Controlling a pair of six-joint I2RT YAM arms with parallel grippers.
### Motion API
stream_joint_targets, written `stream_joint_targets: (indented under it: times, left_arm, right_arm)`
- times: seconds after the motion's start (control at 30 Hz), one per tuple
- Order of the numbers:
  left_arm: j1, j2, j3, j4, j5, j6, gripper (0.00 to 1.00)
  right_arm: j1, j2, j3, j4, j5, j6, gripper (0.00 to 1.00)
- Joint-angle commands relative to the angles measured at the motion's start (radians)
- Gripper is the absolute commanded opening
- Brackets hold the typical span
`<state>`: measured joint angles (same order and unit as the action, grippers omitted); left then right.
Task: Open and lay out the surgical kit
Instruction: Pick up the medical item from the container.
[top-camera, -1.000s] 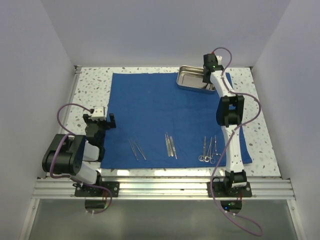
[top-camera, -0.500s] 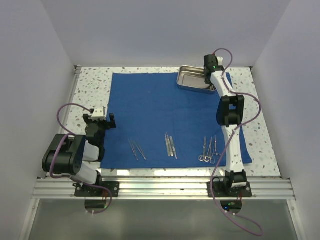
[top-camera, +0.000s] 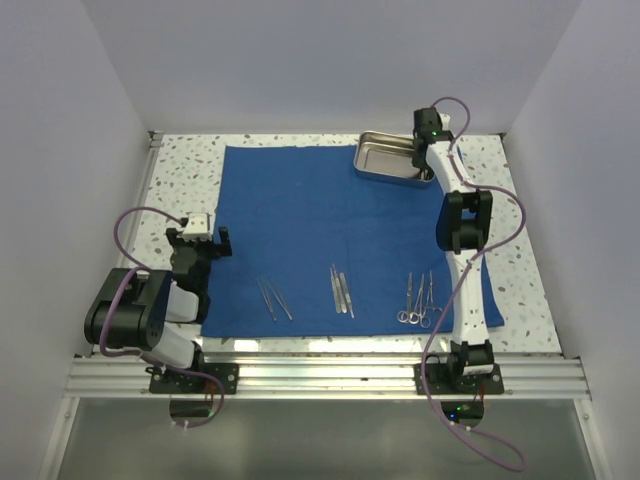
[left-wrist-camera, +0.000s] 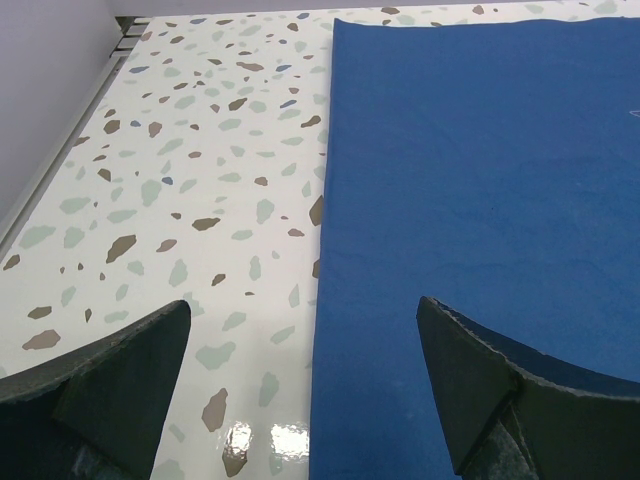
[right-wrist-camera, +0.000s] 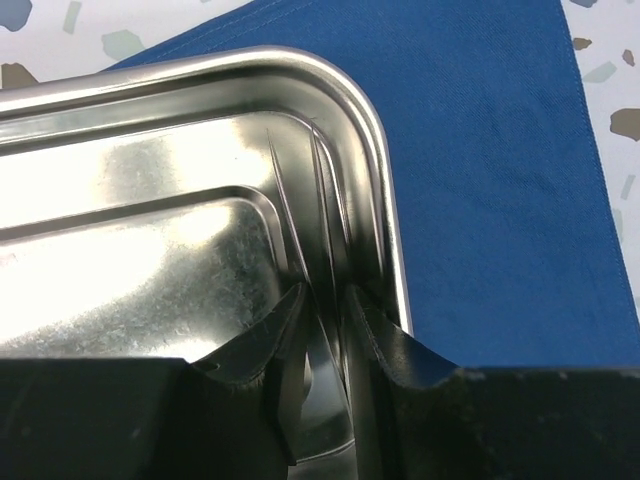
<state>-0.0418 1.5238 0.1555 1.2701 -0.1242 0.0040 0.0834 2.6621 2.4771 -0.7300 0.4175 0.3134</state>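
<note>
Spreading flat over most of the speckled desk (top-camera: 185, 165), the royal-blue cloth wrap (top-camera: 320, 220) lies fully opened. The steel tray (top-camera: 385, 158) sits on the cloth's far right corner. The right arm (top-camera: 458, 215) reaches along the cloth's right side to that corner. Its jaws are narrowed around thin tweezers lying in the tray beside its side wall, with both fingertips (right-wrist-camera: 250, 355) inside the rim.

Three groups of instruments lie along the cloth's near edge, each apart from the next: tweezers (top-camera: 272, 298) toward the left, more thin tweezers (top-camera: 342, 290) at the middle, and ring-handled forceps (top-camera: 418, 302) toward the right.

The left arm (top-camera: 190, 262) sits folded at the cloth's near left edge. Its jaws are spread wide and hold nothing, one finger (left-wrist-camera: 100, 385) above bare desk and the other (left-wrist-camera: 500, 400) above the cloth's left margin.
</note>
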Motion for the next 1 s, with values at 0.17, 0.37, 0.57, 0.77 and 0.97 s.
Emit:
stream_joint_targets:
  times: [0.17, 0.37, 0.57, 0.77, 0.97]
  left_arm:
    - [0.0, 0.001, 0.006, 0.127, -0.006, 0.017, 1.0]
    - [0.0, -0.002, 0.006, 0.126, -0.005, 0.017, 1.0]
    - [-0.001, -0.001, 0.006, 0.127, -0.005, 0.017, 1.0]
    - [-0.001, -0.004, 0.007, 0.121, -0.003, 0.017, 1.0]
    - [-0.001, -0.004, 0.007, 0.118, -0.003, 0.016, 1.0]
  right_arm:
    - [-0.057, 0.114, 0.019, -0.097, -0.289, -0.022, 0.26]
    - [-0.065, 0.139, 0.002, -0.109, -0.318, -0.049, 0.27]
    - [-0.065, 0.157, 0.023, -0.132, -0.347, -0.076, 0.0]
    - [-0.063, 0.145, 0.002, -0.137, -0.365, -0.091, 0.0]
    - [-0.054, 0.076, 0.006, -0.123, -0.333, -0.102, 0.0]
